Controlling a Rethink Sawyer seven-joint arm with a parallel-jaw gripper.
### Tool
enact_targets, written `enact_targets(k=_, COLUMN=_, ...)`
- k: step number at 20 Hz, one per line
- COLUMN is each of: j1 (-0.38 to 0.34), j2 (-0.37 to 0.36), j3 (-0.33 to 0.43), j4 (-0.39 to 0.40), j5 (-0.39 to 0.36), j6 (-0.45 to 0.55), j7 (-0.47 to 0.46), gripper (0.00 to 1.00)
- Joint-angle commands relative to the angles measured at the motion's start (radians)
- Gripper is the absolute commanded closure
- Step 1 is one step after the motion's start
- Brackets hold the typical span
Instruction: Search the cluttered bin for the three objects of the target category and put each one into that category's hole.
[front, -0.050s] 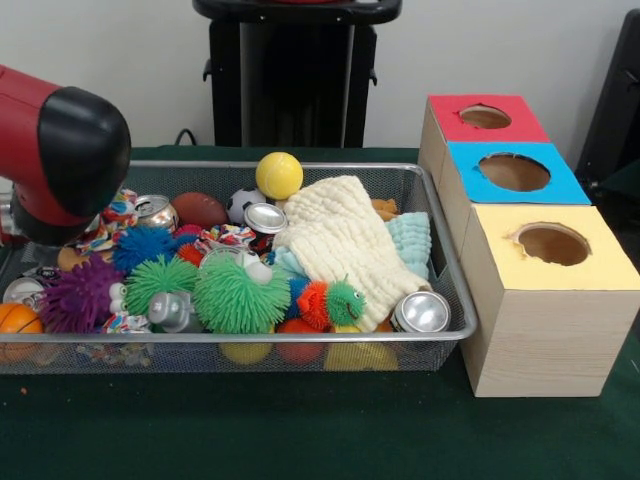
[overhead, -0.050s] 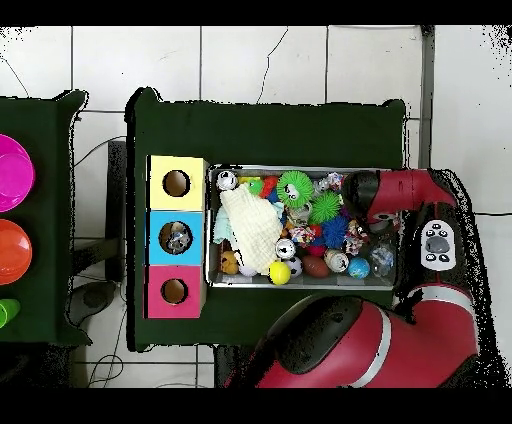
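Search step: the wire bin (front, -0.050s: 455, 290) is being hovered over at one end by the arm (front, -0.050s: 60, 150). Gripper hidden; its state cannot be told. Cans (front, -0.050s: 422, 312) are lying among the clutter; a target is being awaited for the holes (front, -0.050s: 513, 171).

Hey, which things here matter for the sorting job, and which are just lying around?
Job: silver wire mesh bin of toys, cans and cloths; wooden box with red, blue and yellow holed tops; red and black robot arm.
Lying about: pink round plate and orange round plate on the side table.
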Motion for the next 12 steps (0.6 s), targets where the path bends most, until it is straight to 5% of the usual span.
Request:
enact_targets(k=1, j1=-0.082, j2=0.153, j3=0.043, j4=0.005, j5=-0.029, j6=0.036, j7=-0.241, gripper=0.0)
enact_targets(k=12, j1=-0.119, j2=0.135, j3=0.069, j4=0.018, j5=0.027, j6=0.071, j7=-0.319, gripper=0.0)
